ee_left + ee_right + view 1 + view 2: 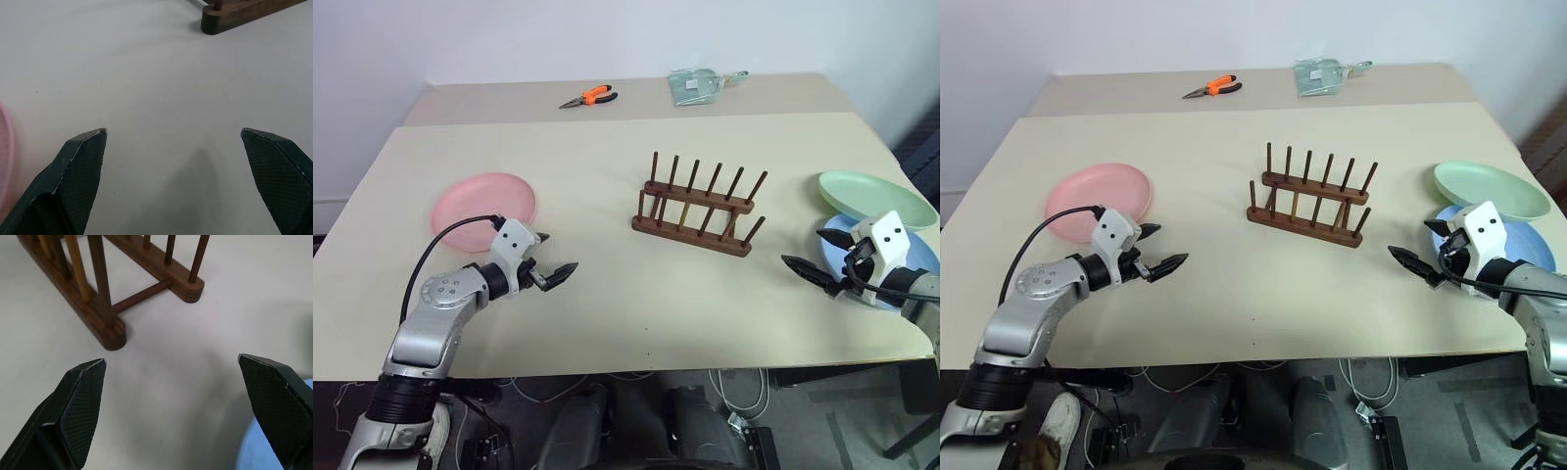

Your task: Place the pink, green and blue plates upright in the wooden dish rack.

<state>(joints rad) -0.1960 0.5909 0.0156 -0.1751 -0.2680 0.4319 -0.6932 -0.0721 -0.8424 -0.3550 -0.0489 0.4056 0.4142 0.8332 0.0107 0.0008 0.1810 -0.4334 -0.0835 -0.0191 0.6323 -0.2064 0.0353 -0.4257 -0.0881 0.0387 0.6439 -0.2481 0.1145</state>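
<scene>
Pink plate [484, 210] lies flat near the desk's [607, 294] left edge, green plate [876, 199] overlapping the blue plate [911, 259] at the right edge, rack [697, 206] mid-desk between them. Left gripper [551, 258] and right gripper [808, 254] hover with fingers apart, probably ready to grab from each side.

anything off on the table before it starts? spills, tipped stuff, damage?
Nothing spilled or damaged. The green plate sits tilted, overlapping the blue plate instead of lying flat. The pink plate lies flat, and the rack stands upright, with no plates in it.
</scene>
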